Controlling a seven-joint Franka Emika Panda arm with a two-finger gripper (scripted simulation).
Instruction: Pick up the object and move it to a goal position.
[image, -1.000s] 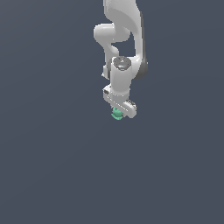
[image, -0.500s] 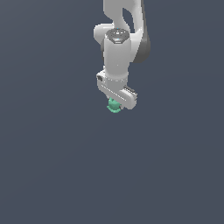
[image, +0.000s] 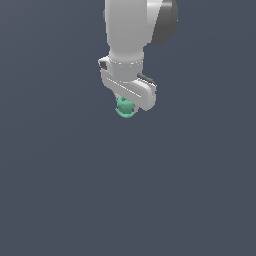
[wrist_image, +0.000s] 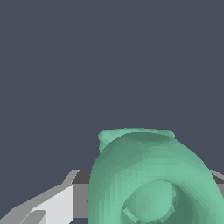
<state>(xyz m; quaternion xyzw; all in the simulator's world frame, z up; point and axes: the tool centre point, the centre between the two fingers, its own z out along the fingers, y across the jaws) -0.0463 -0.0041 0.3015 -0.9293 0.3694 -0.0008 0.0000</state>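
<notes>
The green cup hangs under the white gripper, clamped between its fingers, above a plain grey floor. Only 1 small part of the cup seems held, so a fast move could probably make it slip and fall.

object directly beneath hand
</notes>
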